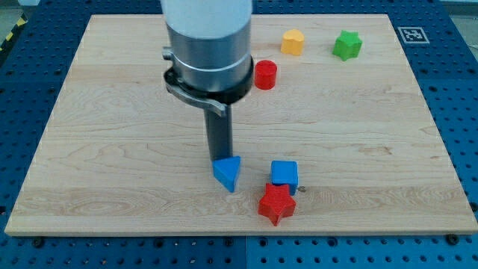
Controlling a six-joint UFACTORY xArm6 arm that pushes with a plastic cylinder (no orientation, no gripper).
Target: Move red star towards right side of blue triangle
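The red star lies near the view's bottom edge, right of centre. The blue triangle lies to its left and slightly higher, a small gap apart. A blue cube sits just above the star, touching or nearly touching it. My tip is at the upper left edge of the blue triangle, apparently touching it; its very end is partly hidden behind the triangle. The tip is well left of the red star.
A red cylinder sits just right of the arm's body near the view's top. A yellow block and a green star lie at the top right. The wooden board ends in edges on all sides.
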